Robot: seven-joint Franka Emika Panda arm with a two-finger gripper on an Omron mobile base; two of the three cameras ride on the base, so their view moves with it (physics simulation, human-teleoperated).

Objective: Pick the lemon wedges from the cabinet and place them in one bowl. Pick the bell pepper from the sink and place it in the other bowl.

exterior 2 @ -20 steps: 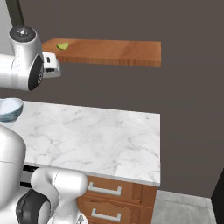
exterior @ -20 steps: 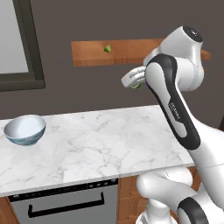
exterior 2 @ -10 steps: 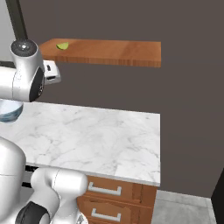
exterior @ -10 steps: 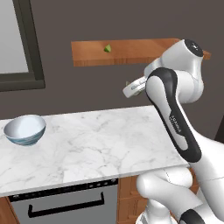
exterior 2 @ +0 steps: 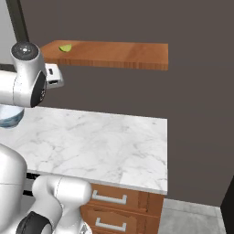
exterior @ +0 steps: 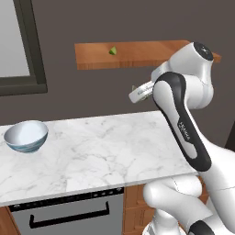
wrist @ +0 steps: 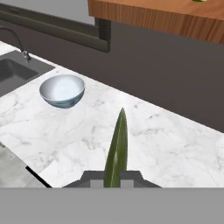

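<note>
My gripper (wrist: 116, 176) is shut on a lemon wedge (wrist: 117, 146), a thin yellow-green sliver pointing up between the fingertips. In the left base view the gripper (exterior: 137, 94) hangs in the air below the cabinet shelf (exterior: 142, 53), above the counter's back part. A second lemon wedge (exterior: 112, 50) (exterior 2: 65, 47) lies on the shelf near its left end. One bowl (exterior: 26, 136) (wrist: 62, 90) stands upright on the marble counter, to the gripper's left, with nothing in it. The sink (wrist: 15, 72) with its tap (wrist: 17, 41) lies beyond the bowl. The bell pepper is out of view.
The marble counter (exterior: 105, 151) runs from the bowl to its right end (exterior 2: 164, 151), with a dark wall behind. A dark window frame (exterior: 30, 50) stands left of the shelf. An oven front (exterior: 69, 211) and wooden drawers (exterior 2: 119, 205) sit under the counter.
The hand has sunk a little below the shelf with the wedge still in its grip, and the arm's elbow has dropped a little with it. The bowl and the shelf wedge have not moved.
</note>
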